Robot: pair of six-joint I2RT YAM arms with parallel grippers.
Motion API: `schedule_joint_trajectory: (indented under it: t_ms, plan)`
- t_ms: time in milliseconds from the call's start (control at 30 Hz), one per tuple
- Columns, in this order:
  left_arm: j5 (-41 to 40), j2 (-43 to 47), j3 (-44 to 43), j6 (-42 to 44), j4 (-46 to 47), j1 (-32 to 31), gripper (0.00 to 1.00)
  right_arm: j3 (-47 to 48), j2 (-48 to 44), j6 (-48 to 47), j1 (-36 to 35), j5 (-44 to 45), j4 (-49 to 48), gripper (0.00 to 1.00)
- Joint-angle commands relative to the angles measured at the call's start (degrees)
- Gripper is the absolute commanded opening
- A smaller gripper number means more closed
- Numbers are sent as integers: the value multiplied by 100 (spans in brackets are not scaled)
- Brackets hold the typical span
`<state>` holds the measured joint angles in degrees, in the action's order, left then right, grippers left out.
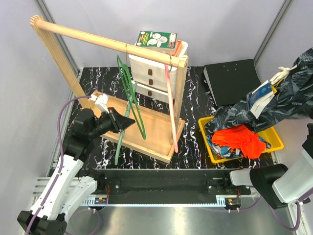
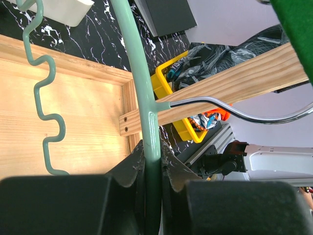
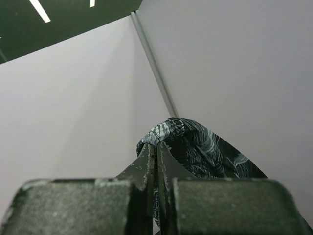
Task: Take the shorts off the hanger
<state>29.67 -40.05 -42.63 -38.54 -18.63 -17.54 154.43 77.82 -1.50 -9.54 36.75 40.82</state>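
My left gripper point(image 1: 128, 123) is shut on the upper bar of a pale green hanger point(image 1: 128, 105) that is bare and off the wooden rack's top bar point(image 1: 105, 39). The left wrist view shows the hanger bar point(image 2: 141, 83) pinched between the fingertips point(image 2: 152, 152). My right gripper point(image 3: 157, 146) is shut on the dark navy-grey patterned shorts point(image 3: 205, 147) and holds them high at the right. In the top view they point(image 1: 288, 93) drape down toward a yellow bin point(image 1: 279, 142). The plain orange shorts point(image 1: 239, 139) lie in that bin over the blue patterned shorts point(image 1: 218, 149). The right gripper's fingers are out of frame in the top view.
A darker green hanger point(image 1: 139, 117) and a pink hanger point(image 1: 171, 107) hang bare on the rack, above its wooden base point(image 1: 151, 129). A white drawer unit point(image 1: 151, 73) with a box on top stands behind. A black folder point(image 1: 232, 81) lies at the back right.
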Motion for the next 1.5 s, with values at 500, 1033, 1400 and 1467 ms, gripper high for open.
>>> schedule_joint_trajectory:
  t_ms: [500,1033,1400,1467]
  plan:
    - [-111,208,-61,93,-694,5,0,-3276,-1478,1054,-127,-502,-101,0]
    - [-216,279,-166,-13,-712,-4,0,-5677,-2939,474,-127,1300,-4,0]
    - [-506,577,-105,-162,-861,-4,0,-7259,-3089,2117,-127,-448,392,0]
    - [-629,647,-105,-180,-931,5,0,-7427,-3080,2241,-127,-862,339,0]
